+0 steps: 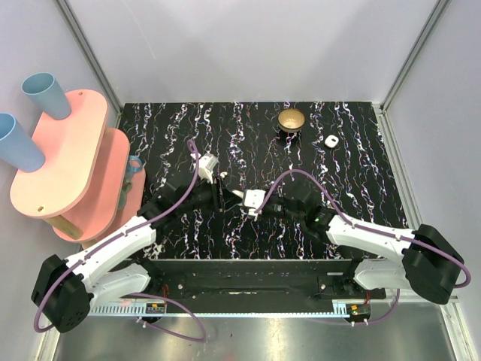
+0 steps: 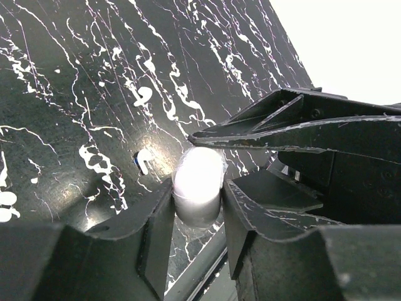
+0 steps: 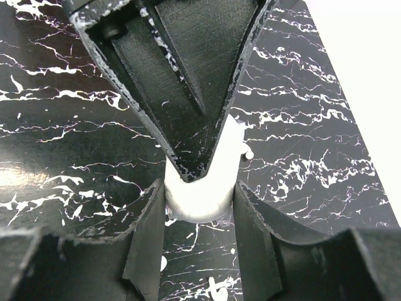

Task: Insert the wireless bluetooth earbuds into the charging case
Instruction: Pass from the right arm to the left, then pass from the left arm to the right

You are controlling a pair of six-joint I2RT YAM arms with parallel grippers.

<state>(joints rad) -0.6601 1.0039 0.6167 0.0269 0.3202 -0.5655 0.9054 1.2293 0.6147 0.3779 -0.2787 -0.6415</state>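
Two arms meet at the middle of the black, white-veined table (image 1: 353,188), fingertips almost together. We see the right gripper (image 3: 200,190) clamped on the charging case (image 3: 199,207), its two black fingers pressing the case's left and right flanks.

The case is a small, smooth white shell with a rounded lower edge, plain and unmarked, grey where the fingers shade it. A taller white part (image 3: 233,135) rises at its right side, with a small white piece lying on the table behind it. Whether that is a lid or a bud we cannot tell.

The left gripper (image 2: 197,191) comes at the case from the opposite side. Its fingers are drawn to a narrow V, and the tip of the V lies across the case's face, near its lower end.

In the left wrist view a glossy white dome (image 2: 199,172), bright on top and grey below, fills the slim gap between those fingers. We cannot tell whether they pinch it, nor whether it is one of the wireless bluetooth earbuds or the case itself.

Well apart, toward the far right of the table and near a gold dish (image 1: 291,119), a small white rounded piece (image 1: 331,140) with a dark spot lies alone.
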